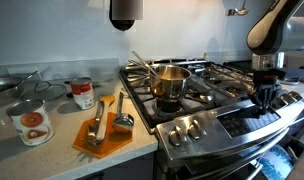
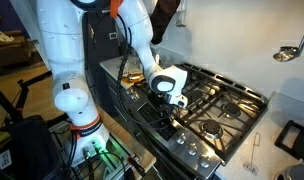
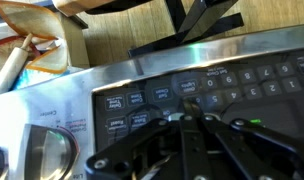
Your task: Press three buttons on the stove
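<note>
The stove [image 1: 207,90] is a stainless-steel gas range with black grates, silver front knobs [image 1: 187,128] and a dark control panel [image 1: 242,120]. It shows in both exterior views [image 2: 217,105]. My gripper [image 1: 264,97] points down at the panel on the stove's front edge [image 2: 170,118]. In the wrist view the two fingers [image 3: 187,113] lie shut together. Their tips are on or just above the panel's buttons [image 3: 232,85], near the middle row beside the number keys. I cannot tell whether they touch. A round knob [image 3: 47,155] shows at the lower left.
A steel pot [image 1: 170,82] stands on a front burner. On the counter beside the stove are an orange cutting board [image 1: 102,135] with utensils and two cans [image 1: 30,122] [image 1: 83,93]. A ladle [image 2: 289,52] hangs on the wall. The robot's white base [image 2: 80,146] stands in front of the stove.
</note>
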You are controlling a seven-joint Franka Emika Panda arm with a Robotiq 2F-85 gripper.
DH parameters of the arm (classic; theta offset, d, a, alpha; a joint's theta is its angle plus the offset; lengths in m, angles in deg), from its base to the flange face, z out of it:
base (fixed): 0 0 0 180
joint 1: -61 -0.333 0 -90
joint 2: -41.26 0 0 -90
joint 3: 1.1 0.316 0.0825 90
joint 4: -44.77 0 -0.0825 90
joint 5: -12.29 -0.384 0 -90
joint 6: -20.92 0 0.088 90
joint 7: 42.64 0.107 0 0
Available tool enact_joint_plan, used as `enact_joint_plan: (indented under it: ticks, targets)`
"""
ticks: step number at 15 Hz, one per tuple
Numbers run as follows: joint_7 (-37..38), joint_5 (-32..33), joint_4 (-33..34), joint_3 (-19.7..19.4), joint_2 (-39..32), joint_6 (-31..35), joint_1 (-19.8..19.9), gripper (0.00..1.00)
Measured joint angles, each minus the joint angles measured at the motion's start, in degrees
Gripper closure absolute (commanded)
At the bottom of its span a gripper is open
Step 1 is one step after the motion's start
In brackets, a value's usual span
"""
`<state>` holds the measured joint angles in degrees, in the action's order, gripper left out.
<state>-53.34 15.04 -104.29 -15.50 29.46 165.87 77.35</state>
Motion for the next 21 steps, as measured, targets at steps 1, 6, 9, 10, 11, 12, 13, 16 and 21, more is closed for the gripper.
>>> enact_joint_plan:
  ticks: [1, 6, 9, 10, 11, 12, 13, 16, 21]
  targets:
    - [0.00, -0.19, 0.29, -0.07, 0.00, 0.00, 0.14, 1.00]
    - [0.00, -0.67, 1.49, -0.45, 0.00, 0.00, 0.64, 1.00]
    - [0.00, -0.85, 1.74, -0.50, 0.00, 0.00, 0.86, 1.00]
    - [0.00, -0.91, 1.79, -0.52, -0.01, 0.00, 0.90, 1.00]
    - [0.00, -0.97, 1.83, -0.53, -0.04, 0.00, 0.92, 1.00]
    - [0.00, -0.99, 1.86, -0.54, -0.08, 0.00, 0.92, 1.00]
    - [0.00, -1.00, 1.89, -0.56, -0.15, 0.00, 0.92, 1.00]
    - [0.00, -1.00, 2.03, -0.62, -0.53, 0.00, 0.93, 1.00]
    - [0.00, -1.07, 2.09, -0.64, -0.63, -0.02, 0.94, 1.00]
